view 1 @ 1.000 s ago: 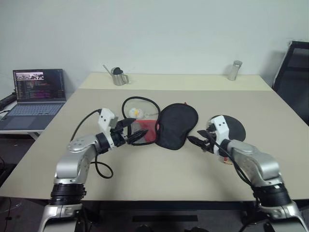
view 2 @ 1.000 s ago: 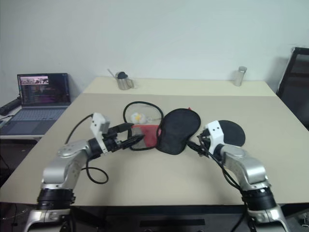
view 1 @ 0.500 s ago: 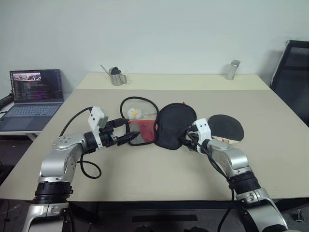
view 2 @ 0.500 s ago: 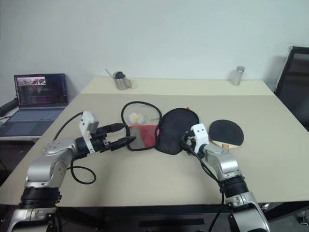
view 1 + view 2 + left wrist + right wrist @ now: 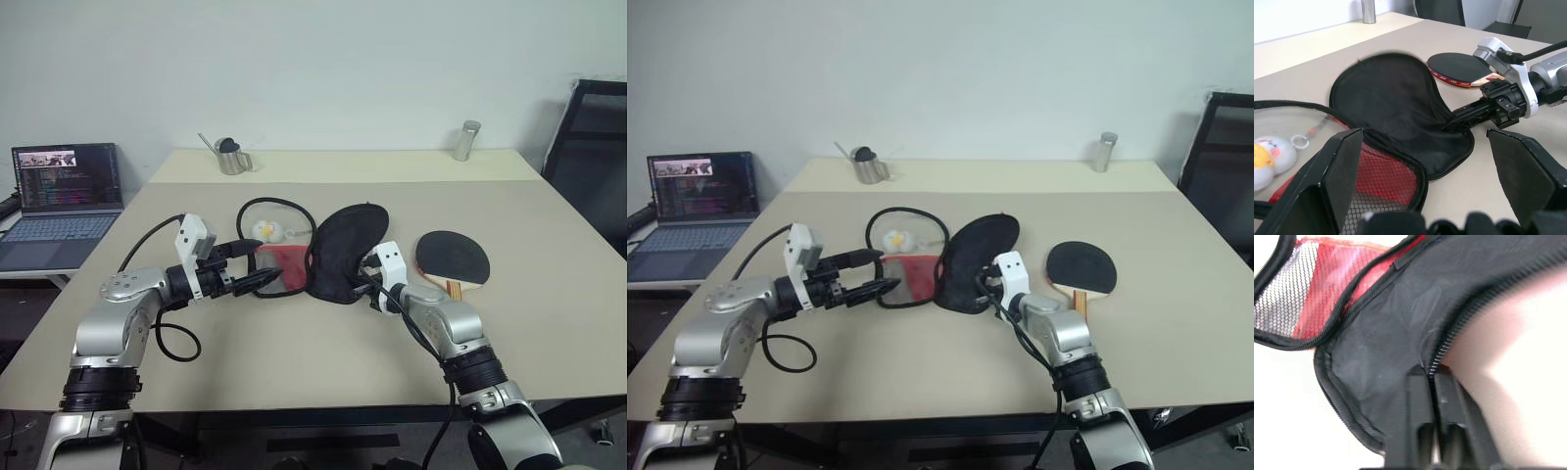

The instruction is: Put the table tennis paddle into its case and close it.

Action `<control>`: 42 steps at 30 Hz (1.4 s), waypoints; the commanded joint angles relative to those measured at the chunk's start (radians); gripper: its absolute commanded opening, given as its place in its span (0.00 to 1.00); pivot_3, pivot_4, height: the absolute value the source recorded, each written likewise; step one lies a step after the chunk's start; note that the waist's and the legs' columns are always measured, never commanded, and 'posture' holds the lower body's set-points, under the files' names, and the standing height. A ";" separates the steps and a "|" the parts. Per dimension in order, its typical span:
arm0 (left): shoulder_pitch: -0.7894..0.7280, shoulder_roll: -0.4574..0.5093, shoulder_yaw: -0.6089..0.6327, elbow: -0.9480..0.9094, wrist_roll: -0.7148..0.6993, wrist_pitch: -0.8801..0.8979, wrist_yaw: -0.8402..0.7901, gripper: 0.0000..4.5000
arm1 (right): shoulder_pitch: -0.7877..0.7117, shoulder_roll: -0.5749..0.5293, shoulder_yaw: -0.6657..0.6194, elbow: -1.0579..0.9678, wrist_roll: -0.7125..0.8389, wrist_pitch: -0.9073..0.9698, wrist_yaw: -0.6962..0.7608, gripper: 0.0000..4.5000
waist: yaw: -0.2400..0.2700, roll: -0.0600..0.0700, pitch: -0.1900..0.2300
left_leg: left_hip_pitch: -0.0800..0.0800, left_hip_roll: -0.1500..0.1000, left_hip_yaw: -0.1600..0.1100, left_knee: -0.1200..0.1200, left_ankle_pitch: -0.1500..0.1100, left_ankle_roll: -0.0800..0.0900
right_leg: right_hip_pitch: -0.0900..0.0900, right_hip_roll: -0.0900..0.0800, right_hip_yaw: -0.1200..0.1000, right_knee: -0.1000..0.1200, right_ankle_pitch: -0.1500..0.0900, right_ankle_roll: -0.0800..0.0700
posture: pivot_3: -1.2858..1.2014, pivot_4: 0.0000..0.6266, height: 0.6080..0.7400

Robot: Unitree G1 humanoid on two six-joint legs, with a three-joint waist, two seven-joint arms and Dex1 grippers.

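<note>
The case point(image 5: 343, 253) lies open at mid-table, its black fabric flap tilted up and its red mesh half point(image 5: 285, 268) flat beside it. My right gripper point(image 5: 1432, 378) is shut on the zip edge of the black flap, at its near right side point(image 5: 361, 284). To the right, apart from the case, the table tennis paddle point(image 5: 453, 258) lies flat with its black face up and its pale handle toward me. My left gripper point(image 5: 257, 277) hovers open at the red half's near left edge, with nothing between its fingers point(image 5: 1342, 176).
A small plush keyring point(image 5: 265, 231) lies inside the case's zip loop. A metal watering can point(image 5: 230, 157) and a metal cylinder point(image 5: 463, 142) stand at the table's far edge. A laptop point(image 5: 64, 196) sits on a side table at the left, and a black chair point(image 5: 588, 137) at the right.
My right gripper has moved left from beside the paddle to the case's black flap and shut on its edge; the flap now tilts up. The left gripper stays open in place.
</note>
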 commanded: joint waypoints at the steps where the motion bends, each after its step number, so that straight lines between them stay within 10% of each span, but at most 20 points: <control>1: 0.003 0.022 -0.008 -0.059 -0.017 0.002 -0.024 0.98 | -0.006 -0.034 -0.043 -0.079 0.018 0.063 -0.002 0.01 | 0.000 0.000 0.000 | 0.000 0.000 0.000 0.000 0.000 0.000 | 0.000 0.000 0.000 0.000 0.000 0.000 | 0.52 0.24 1.00; 23: -0.020 -0.024 -0.098 -0.074 -0.006 -0.005 -0.041 0.98 | 0.074 -0.145 -0.156 -0.274 0.113 0.298 0.005 0.01 | 0.001 0.000 0.000 | 0.000 0.001 0.002 0.000 0.000 0.000 | -0.001 0.001 0.002 -0.001 0.000 0.000 | 0.52 0.24 1.00; 37: -0.014 -0.042 -0.111 -0.087 -0.007 -0.006 -0.024 0.98 | 0.108 -0.226 -0.234 -0.398 0.142 0.295 0.017 0.99 | 0.001 0.000 0.000 | -0.001 0.001 0.003 -0.001 0.000 0.000 | -0.001 0.001 0.002 -0.001 0.000 0.000 | 0.52 0.24 1.00; 42: -0.011 -0.039 -0.114 -0.090 -0.005 -0.008 -0.026 0.98 | 0.128 -0.278 -0.280 -0.510 0.170 0.374 -0.007 0.99 | 0.001 0.000 0.000 | -0.001 0.001 0.002 -0.001 -0.001 0.000 | -0.001 0.001 0.002 -0.002 0.000 0.000 | 0.52 0.24 1.00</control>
